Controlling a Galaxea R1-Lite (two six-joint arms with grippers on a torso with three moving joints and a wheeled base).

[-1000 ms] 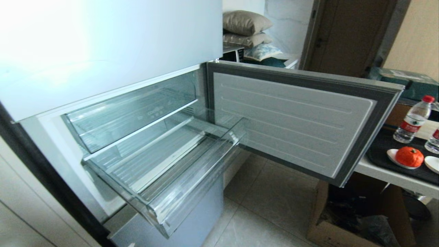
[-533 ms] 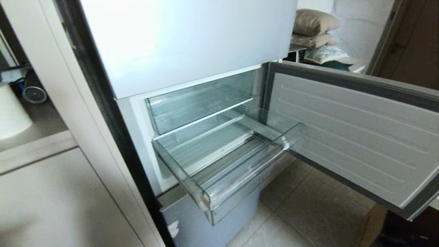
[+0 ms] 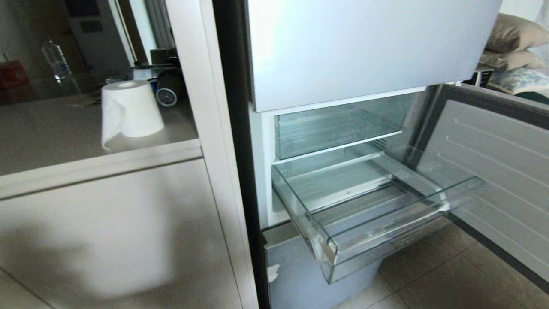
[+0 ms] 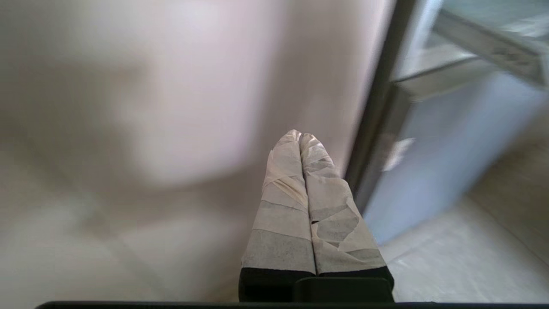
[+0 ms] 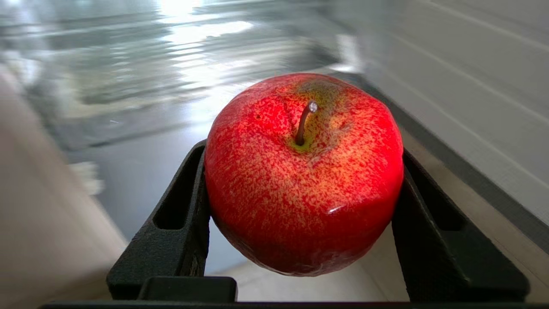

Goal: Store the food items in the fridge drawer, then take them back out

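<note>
My right gripper [image 5: 303,163] is shut on a red apple [image 5: 300,193], one of the food items; its stem faces the wrist camera and black fingers [image 5: 188,201] press both its sides. The fridge drawer [image 3: 386,238], clear and ribbed, stands pulled out of the pale blue-grey fridge with nothing in it. It appears blurred beyond the apple [image 5: 171,64] in the right wrist view. My left gripper [image 4: 300,135] is shut and holds nothing; its taped fingers point at a pale cabinet front beside the fridge's lower panel [image 4: 450,141]. Neither gripper shows in the head view.
The open fridge door [image 3: 493,171] stands to the right of the drawer. A second clear bin [image 3: 339,126] sits above the drawer. To the left of the fridge, a counter [image 3: 51,141] holds a paper roll [image 3: 131,109]. Tiled floor [image 3: 450,279] lies below.
The head camera has swung left, so the fridge and drawer now sit further right in the picture. The side table with an orange fruit and bottles has left the view; the counter has come in.
</note>
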